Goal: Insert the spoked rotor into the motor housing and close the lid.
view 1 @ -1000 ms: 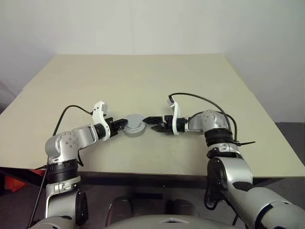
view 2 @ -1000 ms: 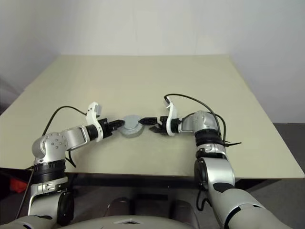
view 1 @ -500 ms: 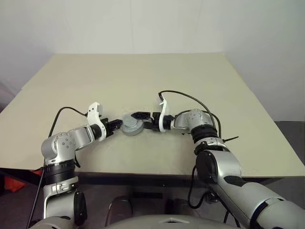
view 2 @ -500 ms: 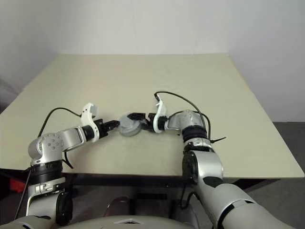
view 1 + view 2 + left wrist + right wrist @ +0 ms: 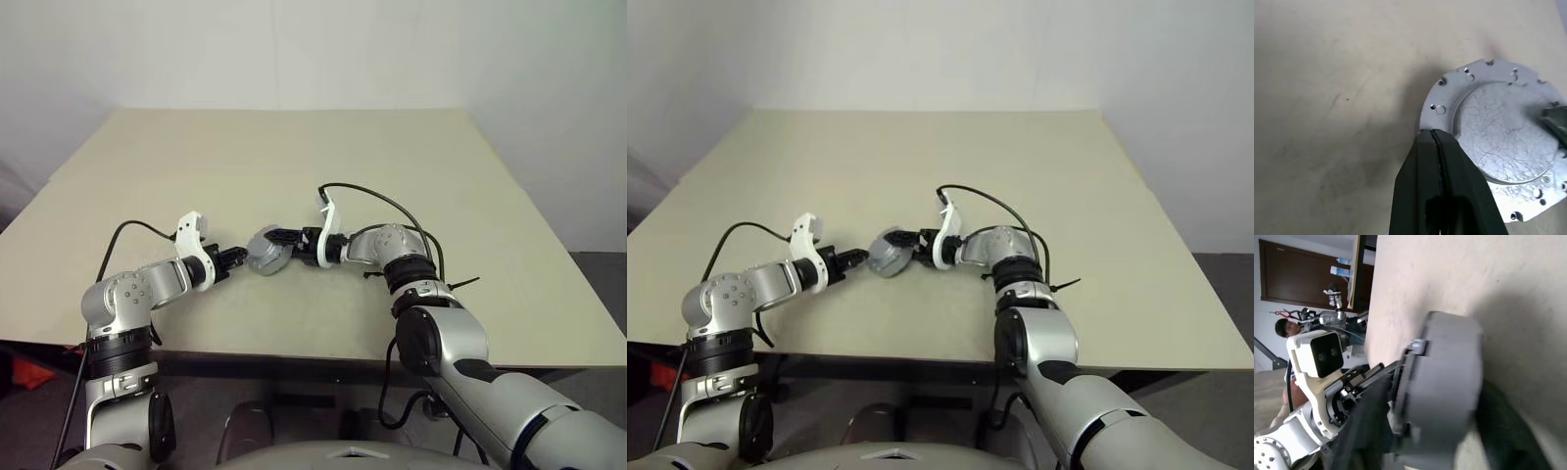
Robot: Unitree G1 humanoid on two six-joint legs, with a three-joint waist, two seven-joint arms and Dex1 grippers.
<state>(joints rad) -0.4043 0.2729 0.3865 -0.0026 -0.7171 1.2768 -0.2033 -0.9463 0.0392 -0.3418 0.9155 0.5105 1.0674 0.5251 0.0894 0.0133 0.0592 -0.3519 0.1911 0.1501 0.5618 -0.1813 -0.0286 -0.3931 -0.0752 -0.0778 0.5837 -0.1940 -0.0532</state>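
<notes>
Found the housing (image 5: 263, 255) near the middle of the table (image 5: 294, 166), tipped up on edge and not lying flat, squeezed between the two arms.

Left gripper (image 5: 238, 257) pinched fully shut, holding nothing, its tip pressed against the rim of a flat notched plate (image 5: 1498, 142) on the side of the housing facing it. Read as a brace, not a grasp.

Right gripper (image 5: 279, 238) came in from the opposite side, closed partway across the grey body of the housing with one finger on each side. Looked like a real hold.

Progress: saw no copper windings and no open cavity from any angle, so judged the housing probably capped already, with the notched plate likely the lid. Could not confirm a centre hole on it. Could not tell whether the wheel sat inside. No loose parts lay on the table near the arms, which fits both being in place.

Left to do, as a guess: press or seat the lid flush, lay the housing flat again, then let go and pull both arms clear.
</notes>
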